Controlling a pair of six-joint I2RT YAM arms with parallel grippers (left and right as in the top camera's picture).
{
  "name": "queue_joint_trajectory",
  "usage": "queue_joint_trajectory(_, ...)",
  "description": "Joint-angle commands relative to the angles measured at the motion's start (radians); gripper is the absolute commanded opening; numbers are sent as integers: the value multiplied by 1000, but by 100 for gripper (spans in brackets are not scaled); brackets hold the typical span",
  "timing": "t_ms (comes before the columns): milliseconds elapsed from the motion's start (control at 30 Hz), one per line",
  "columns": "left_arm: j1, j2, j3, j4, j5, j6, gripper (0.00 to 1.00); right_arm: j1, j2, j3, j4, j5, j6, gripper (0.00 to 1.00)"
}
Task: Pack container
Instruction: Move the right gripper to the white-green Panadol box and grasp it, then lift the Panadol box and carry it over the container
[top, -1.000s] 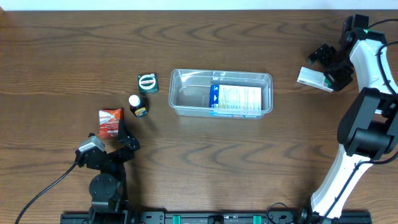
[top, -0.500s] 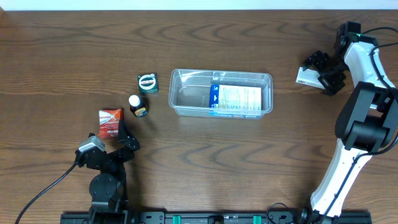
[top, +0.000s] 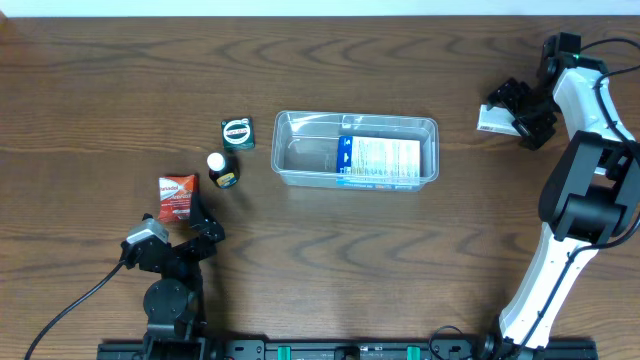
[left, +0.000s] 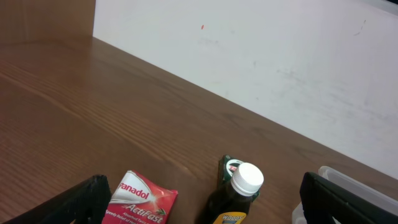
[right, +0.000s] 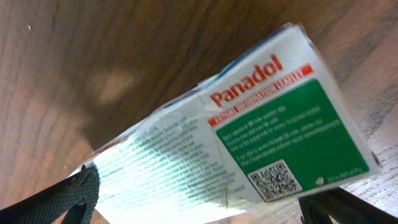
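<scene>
Right gripper has lowered onto the white Panadol box, so a pick looks close. Only its wrist view shows fingers straddling the box; they are open, not pinching it. Left gripper rests spread. The container sits mid-tabletop.

Desk: dark brown, wood grain. Carrying, left to right: red box, flat; bottle, upright, white cap, just beside the red box; small green box, close behind the bottle; clear container, centre; white-and-green box, far right, tilted, contact with desk unclear.
</scene>
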Motion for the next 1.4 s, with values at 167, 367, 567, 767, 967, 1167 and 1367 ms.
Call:
queue_joint_trajectory(167,4,-6,-23,-30,-9,18,98,-19,32,29,-7,-51,-45,99)
queue_joint_trajectory(367,4,-6,-23,-30,-9,18,98,-29,32,47,-6,-30,-5,99)
queue_joint_trajectory(567,4,-6,-23,-30,-9,18,98,-33,32,47,32,-5,27,99)
queue_joint_trajectory(767,4,-6,-23,-30,-9,18,98,-31,32,47,74,6,59,99)
queue_joint_trajectory(967,4,-6,-23,-30,-9,18,98,-26,32,45,63,24,60,99)
queue_joint_trajectory(1167,4,-6,-23,-30,-9,18,98,-16,34,20,29,42,41,99)
queue_joint_trajectory(1367,4,-6,-23,-30,-9,18,98,-19,34,20,-4,43,-24,82)
